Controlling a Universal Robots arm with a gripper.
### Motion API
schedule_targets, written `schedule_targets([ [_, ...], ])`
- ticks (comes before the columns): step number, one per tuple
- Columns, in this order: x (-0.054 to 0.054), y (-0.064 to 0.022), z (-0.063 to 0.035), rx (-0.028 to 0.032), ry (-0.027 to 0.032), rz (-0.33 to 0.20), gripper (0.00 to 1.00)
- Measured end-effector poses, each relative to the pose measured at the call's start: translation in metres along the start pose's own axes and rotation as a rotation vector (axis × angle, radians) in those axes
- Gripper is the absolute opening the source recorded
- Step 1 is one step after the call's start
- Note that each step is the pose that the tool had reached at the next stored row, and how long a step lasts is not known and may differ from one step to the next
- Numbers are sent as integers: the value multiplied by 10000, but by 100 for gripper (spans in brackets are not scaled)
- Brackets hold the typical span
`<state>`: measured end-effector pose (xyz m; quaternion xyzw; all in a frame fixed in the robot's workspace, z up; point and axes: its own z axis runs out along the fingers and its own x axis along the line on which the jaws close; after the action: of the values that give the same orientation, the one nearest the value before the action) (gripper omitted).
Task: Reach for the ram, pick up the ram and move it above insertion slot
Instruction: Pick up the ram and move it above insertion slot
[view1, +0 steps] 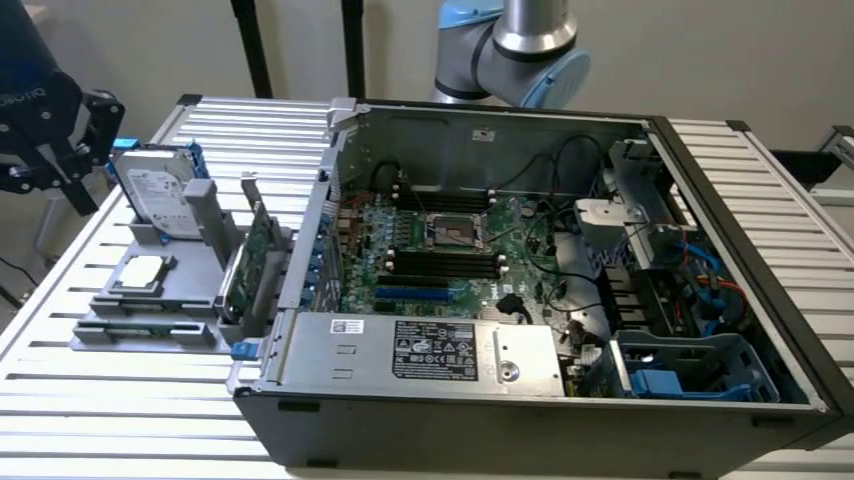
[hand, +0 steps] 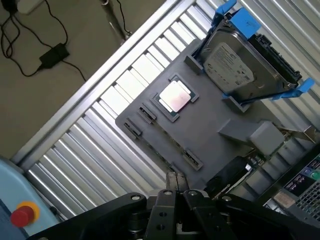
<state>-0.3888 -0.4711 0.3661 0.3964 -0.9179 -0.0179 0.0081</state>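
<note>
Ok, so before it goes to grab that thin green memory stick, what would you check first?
1. The memory stick sits in the gray tray: ok.
2. The gripper carries nothing: ok.
3. Its fingers are open to take the stick: not ok, they are shut together.
4. The gripper is lined up over the stick: cannot tell; it is above the tray.
5. The computer case is open on top: ok.
6. The long black slots on the board look free: ok.
</note>
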Motion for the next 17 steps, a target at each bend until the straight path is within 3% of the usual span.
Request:
schedule_targets([
  [17, 0, 0, 21, 2, 121, -3080, 11],
])
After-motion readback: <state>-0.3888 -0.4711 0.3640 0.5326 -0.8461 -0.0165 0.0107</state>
